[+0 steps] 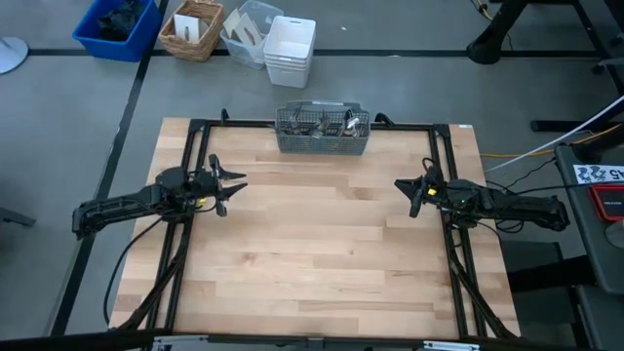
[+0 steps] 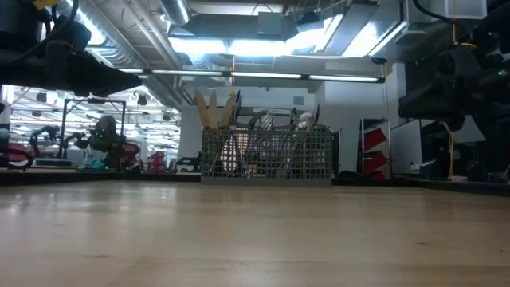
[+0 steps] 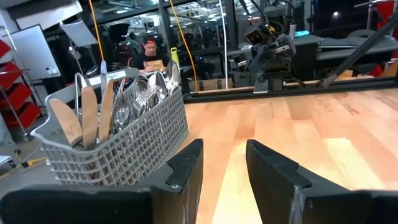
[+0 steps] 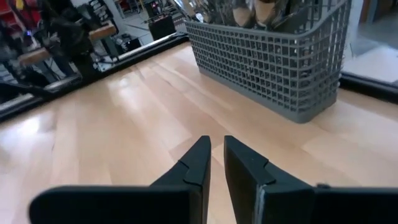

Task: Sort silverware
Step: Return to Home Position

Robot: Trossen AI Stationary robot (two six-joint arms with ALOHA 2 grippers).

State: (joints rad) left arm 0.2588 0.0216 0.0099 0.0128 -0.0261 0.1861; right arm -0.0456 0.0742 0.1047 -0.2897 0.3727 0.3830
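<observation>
A grey wire-mesh caddy (image 1: 322,132) stands on its base at the middle of the table's far edge. The silverware (image 3: 134,93) stands upright inside it, handles down, next to a few wooden pieces (image 3: 81,115). The low view shows the caddy (image 2: 267,155) and the silverware tops (image 2: 275,123) from the front. My left gripper (image 1: 232,190) hovers level at the table's left side, open and empty, well short of the caddy. My right gripper (image 1: 408,193) hovers at the right side, its fingers (image 4: 199,155) a narrow gap apart with nothing between them.
Bare wood (image 1: 322,244) lies between and in front of the arms. Black frame rails (image 1: 195,195) run along the table's sides. On the floor beyond the far edge stand a blue bin (image 1: 117,24), a wicker basket (image 1: 192,29) and white bins (image 1: 290,49). A person (image 3: 149,53) sits beyond the table.
</observation>
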